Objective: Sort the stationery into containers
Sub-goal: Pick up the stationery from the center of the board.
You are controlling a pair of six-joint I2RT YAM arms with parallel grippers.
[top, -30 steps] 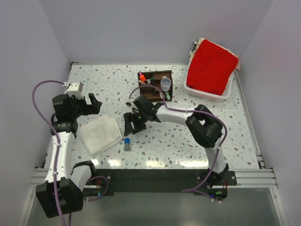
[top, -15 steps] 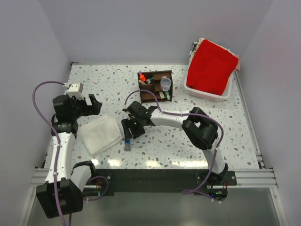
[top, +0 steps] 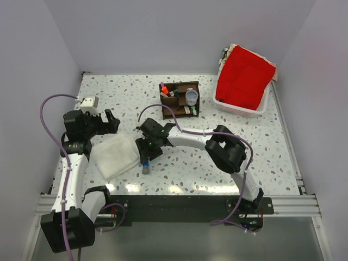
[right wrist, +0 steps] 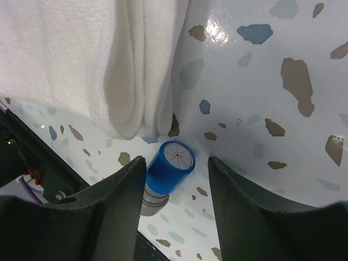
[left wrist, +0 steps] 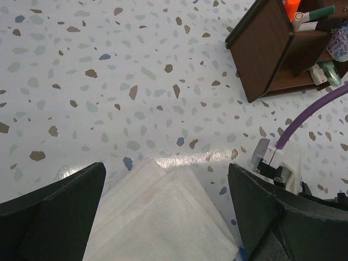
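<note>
A blue-capped grey stick (right wrist: pixel 169 163) lies on the speckled table by the corner of the white folded cloth (right wrist: pixel 81 54). My right gripper (right wrist: pixel 176 169) is open and low around it, the left finger close against the cap. From above, the stick (top: pixel 146 166) shows just below the right gripper (top: pixel 148 150). The dark brown organizer (top: pixel 179 99) stands at the back with an orange highlighter (top: pixel 163 87) and a bluish pot (top: pixel 191 97) in it. My left gripper (top: pixel 109 122) is open and empty above the cloth's far corner (left wrist: pixel 157 217). The organizer (left wrist: pixel 266 49) also shows in the left wrist view.
The white cloth (top: pixel 115 156) lies at the front left, touching the stick's spot. A white basket (top: pixel 255 111) with red cloth (top: pixel 243 76) stands at the back right. The right arm's purple cable (left wrist: pixel 304 117) crosses near the organizer.
My right gripper has moved left and toward the near edge, down to the stick beside the cloth. The left arm has shifted only slightly.
</note>
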